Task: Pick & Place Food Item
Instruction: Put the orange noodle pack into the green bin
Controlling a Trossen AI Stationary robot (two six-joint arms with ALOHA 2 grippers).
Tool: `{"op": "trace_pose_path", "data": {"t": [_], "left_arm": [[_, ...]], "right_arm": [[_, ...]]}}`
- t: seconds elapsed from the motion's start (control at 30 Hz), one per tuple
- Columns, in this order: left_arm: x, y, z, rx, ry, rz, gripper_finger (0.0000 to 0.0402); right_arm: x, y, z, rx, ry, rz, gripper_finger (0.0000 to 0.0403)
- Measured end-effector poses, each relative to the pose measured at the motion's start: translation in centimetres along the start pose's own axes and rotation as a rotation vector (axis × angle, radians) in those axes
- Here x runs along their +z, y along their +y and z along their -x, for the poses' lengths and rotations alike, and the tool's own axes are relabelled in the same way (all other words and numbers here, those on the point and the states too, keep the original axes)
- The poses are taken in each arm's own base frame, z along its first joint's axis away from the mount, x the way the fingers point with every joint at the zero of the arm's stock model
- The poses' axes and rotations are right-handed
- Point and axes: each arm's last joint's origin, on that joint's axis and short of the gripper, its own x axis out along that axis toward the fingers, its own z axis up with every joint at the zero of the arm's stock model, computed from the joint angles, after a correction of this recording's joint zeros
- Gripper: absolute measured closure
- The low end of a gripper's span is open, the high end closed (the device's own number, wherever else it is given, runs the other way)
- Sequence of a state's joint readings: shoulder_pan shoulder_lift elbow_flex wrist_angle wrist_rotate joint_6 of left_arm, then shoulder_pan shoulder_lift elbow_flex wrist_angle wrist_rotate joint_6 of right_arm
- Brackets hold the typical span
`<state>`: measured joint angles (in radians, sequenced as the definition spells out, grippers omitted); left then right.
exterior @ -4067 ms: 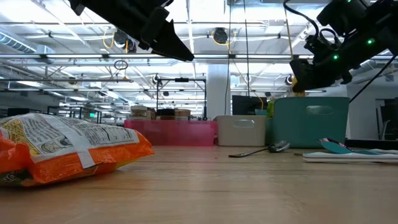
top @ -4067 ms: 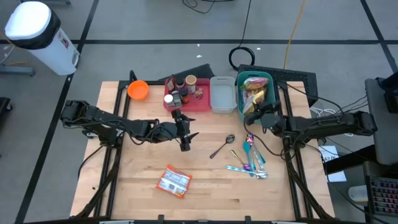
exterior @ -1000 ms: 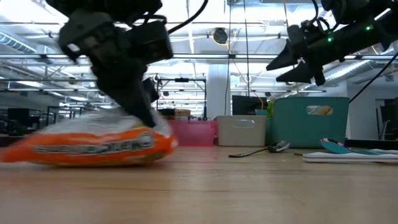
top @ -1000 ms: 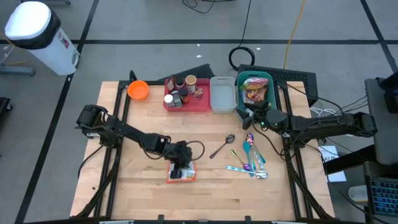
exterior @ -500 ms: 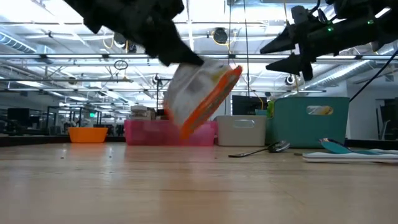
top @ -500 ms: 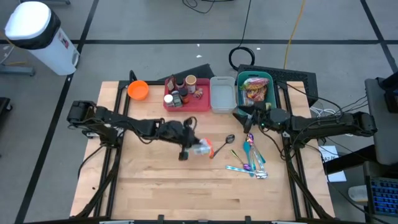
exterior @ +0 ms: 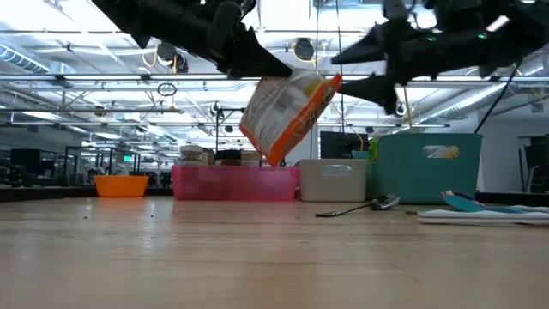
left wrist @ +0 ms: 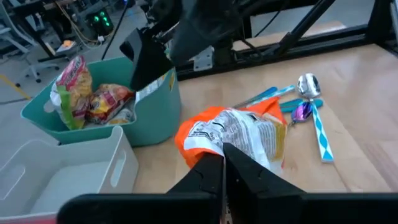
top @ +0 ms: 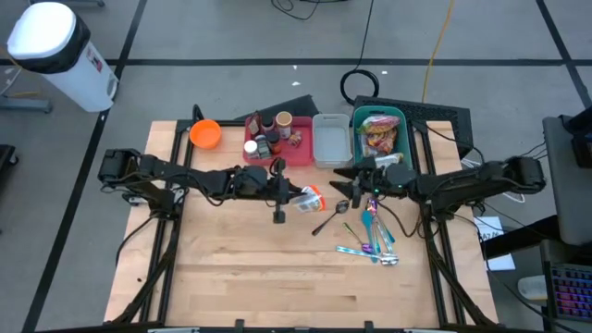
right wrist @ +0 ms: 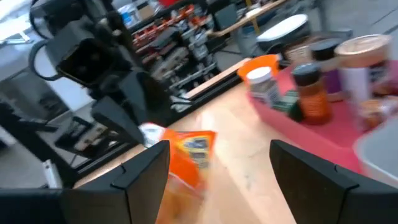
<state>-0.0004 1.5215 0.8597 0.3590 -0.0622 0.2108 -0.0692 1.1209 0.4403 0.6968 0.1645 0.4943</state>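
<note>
Above the wooden table [top: 222, 277], the left gripper [top: 281, 197] pinches the orange snack bag [top: 309, 198] aloft. Its long axis points toward the right gripper [top: 340, 190], jaws spread, just beside it.

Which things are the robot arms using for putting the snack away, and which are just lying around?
In use:
- orange snack bag, held in the air by the left gripper
- right gripper, open, facing the bag
- teal bin of snacks

Lying about:
- spoon
- orange bowl
- pink tray
- white container

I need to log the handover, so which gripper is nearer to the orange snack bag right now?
Left. The left gripper is shut on the orange snack bag, holding it above the table. The right gripper is open, just beside the bag, not touching it.
</note>
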Motion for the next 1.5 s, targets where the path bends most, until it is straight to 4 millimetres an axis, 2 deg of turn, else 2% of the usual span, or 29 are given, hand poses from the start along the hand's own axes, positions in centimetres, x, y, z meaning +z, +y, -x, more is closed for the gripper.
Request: {"op": "trace_pose_path", "data": {"t": [0.1,0.27,0.37,0.5,0.6,0.77,1.03,1.1,1.2,1.33,1.5], "left_arm": [[-0.1,0.0,0.0,-0.001,0.009,0.001,0.0397],[-0.1,0.0,0.0,-0.002,0.012,-0.002,0.0379],[-0.3,0.0,0.0,-0.005,0.026,-0.003,0.0381],[-0.3,0.0,0.0,-0.007,0.034,-0.004,0.0397],[-0.4,-0.1,0.0,-0.009,0.044,-0.004,0.0392],[-0.4,-0.1,0.0,-0.009,0.044,0.001,0.0375],[-0.4,0.0,0.0,-0.004,0.041,0.013,0.0397],[-0.4,0.0,0.0,0.004,0.041,0.050,0.0392],[-0.4,-0.1,0.0,0.028,0.044,0.083,0.0353],[0.0,-0.5,0.0,0.057,0.019,0.105,0.0270],[0.4,-1.1,0.3,0.053,0.000,0.078,0.0179]], "right_arm": [[0.0,0.5,-1.7,0.042,0.045,0.000,0.0135],[-0.6,1.0,-4.3,0.085,0.126,-0.011,0.0135],[-0.8,1.3,-5.7,0.126,0.167,-0.012,0.0135],[-0.9,1.6,-7.0,0.150,0.188,-0.013,0.0138],[-1.2,1.4,-7.2,0.140,0.205,-0.012,0.0155],[-1.2,1.4,-7.0,0.127,0.230,0.003,0.0221],[-0.8,1.5,-6.8,0.138,0.218,0.051,0.0369],[-0.8,1.6,-6.8,0.142,0.218,0.064,0.0392],[-0.9,1.5,-6.8,0.139,0.218,0.069,0.0391],[-0.7,1.6,-6.7,0.139,0.215,0.073,0.0391],[0.2,1.9,-5.6,0.130,0.235,0.109,0.0400]]}}
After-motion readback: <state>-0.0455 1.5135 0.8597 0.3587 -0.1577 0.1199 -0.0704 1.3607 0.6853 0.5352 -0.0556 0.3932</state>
